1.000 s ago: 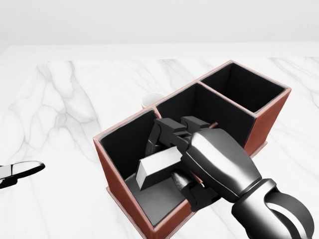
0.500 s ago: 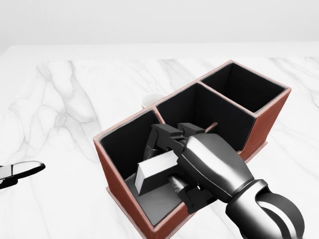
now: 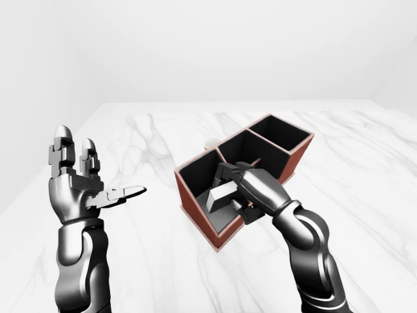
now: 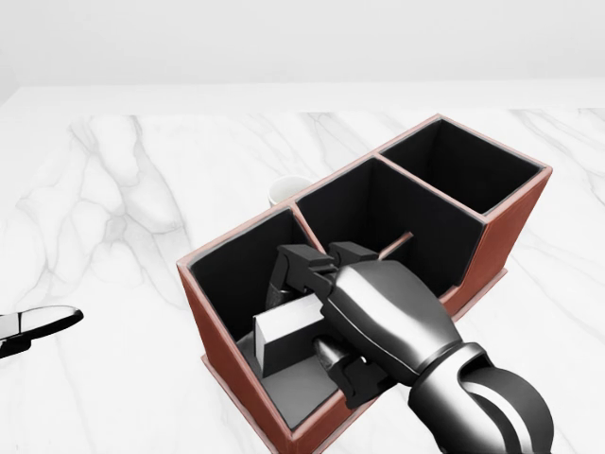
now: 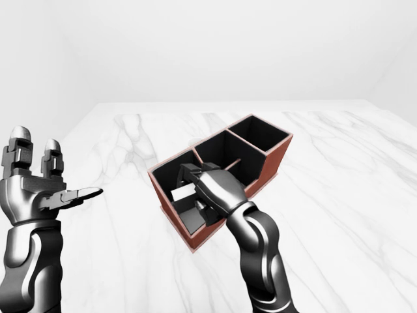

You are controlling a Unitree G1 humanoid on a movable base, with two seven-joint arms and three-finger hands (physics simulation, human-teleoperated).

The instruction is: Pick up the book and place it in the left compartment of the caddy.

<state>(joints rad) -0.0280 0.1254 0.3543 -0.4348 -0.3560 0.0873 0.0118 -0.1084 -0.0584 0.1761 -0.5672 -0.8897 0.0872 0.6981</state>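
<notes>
Marble table (image 4: 123,189): 1 caddy (image 4: 510,227), 3 compartments, 1 book (image 4: 284,336).

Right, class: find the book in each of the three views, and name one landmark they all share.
Left-eye view: book, centre, in the caddy's left compartment, under the right robot hand.
Head view: book, lower centre, same compartment.
Right-eye view: book, left of centre, same compartment.
Shared landmark: the caddy.
</notes>
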